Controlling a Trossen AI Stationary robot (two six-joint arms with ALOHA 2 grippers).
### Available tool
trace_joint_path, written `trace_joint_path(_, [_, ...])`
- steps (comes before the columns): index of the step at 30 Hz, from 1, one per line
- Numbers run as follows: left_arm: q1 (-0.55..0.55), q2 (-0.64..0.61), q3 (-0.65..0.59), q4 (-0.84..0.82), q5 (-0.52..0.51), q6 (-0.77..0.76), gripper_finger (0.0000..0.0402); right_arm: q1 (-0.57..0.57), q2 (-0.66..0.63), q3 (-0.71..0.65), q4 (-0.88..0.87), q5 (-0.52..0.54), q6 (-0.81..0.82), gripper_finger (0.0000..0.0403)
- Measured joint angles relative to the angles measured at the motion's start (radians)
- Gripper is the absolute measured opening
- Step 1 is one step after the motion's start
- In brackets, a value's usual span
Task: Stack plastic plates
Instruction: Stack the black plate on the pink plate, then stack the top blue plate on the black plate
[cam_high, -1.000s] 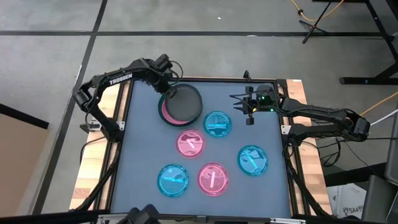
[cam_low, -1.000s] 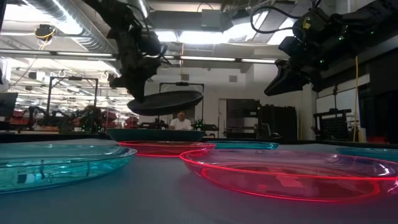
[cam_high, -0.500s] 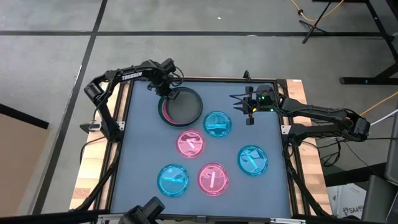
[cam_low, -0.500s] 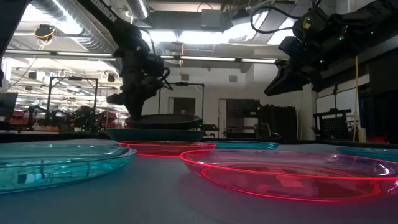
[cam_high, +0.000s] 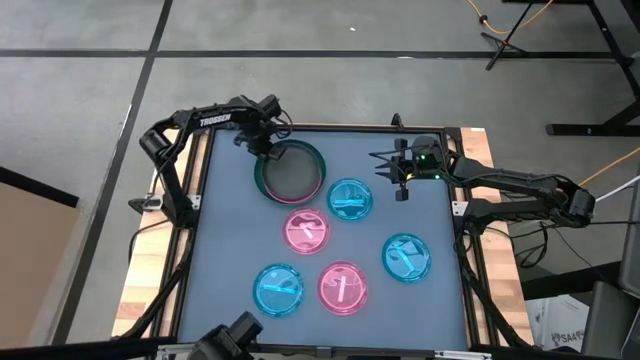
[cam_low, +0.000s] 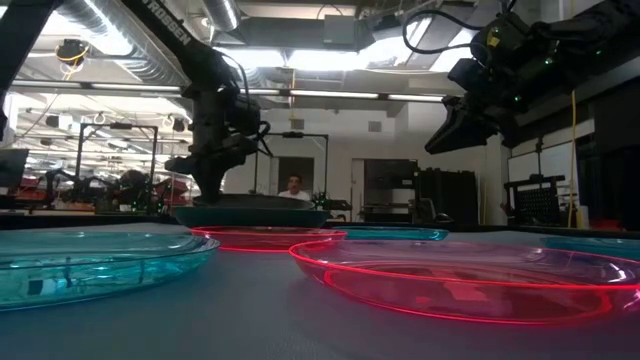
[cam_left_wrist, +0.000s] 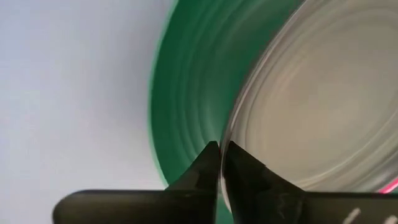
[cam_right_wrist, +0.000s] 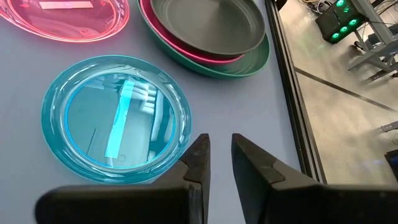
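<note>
- Plastic plates: a stack of three at the far part of the surface (cam_high: 230, 230). The dark grey plate (cam_high: 293, 170) lies on top, a solid pink plate (cam_right_wrist: 186, 51) shows as a rim beneath it, and the larger dark green plate (cam_high: 262, 182) is at the bottom. I use the stack as landmark below.
- Left hand (cam_high: 262, 147): at the stack's far-left rim, fingers nearly closed on the edge of the grey plate. The left wrist view shows the rim passing between the two tips. The low view shows the grey plate lying flat in the stack.
- Step in hand, as I judge it: release of the grey plate. To do it well, open the fingers just enough to free the rim, then lift straight up and away from the rim. A sideways pull could drag the plate off centre.
- Just beside the stack, toward the right arm: a translucent cyan plate (cam_high: 349, 199).
- Just in front of the stack: a translucent pink plate (cam_high: 306, 230).
- Well away from the stack, along the near part of the surface: a second cyan plate (cam_high: 278, 289), a second pink plate (cam_high: 342, 287) and a third cyan plate (cam_high: 406, 257).
- Right hand (cam_high: 398, 187): waits above the surface beside the nearest cyan plate, to the stack's right. Fingers set narrowly apart, holding nothing.
- Judgement: three plates stacked, five visible ones remain loose.
</note>
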Motion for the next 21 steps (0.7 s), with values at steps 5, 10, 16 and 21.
trace_joint_path(5, [-0.002, 0.0, 0.0, 0.0, -0.003, 0.0, 0.0031, 0.0, 0.0, 0.0, 0.0, 0.0, 0.0, 0.0056])
trace_joint_path(10, [-0.013, 0.0, 0.0, 0.001, -0.004, 0.001, 0.0053, 0.0, 0.0, 0.0, 0.0, 0.0, 0.0, 0.0056])
trace_joint_path(16, [-0.026, 0.0, 0.0, 0.001, -0.004, 0.001, 0.0082, 0.0, 0.0, 0.0, 0.0, 0.0, 0.0, 0.0056])
trace_joint_path(21, [-0.026, 0.0, 0.0, 0.001, -0.004, 0.001, 0.0098, 0.0, 0.0, 0.0, 0.0, 0.0, 0.0, 0.0056])
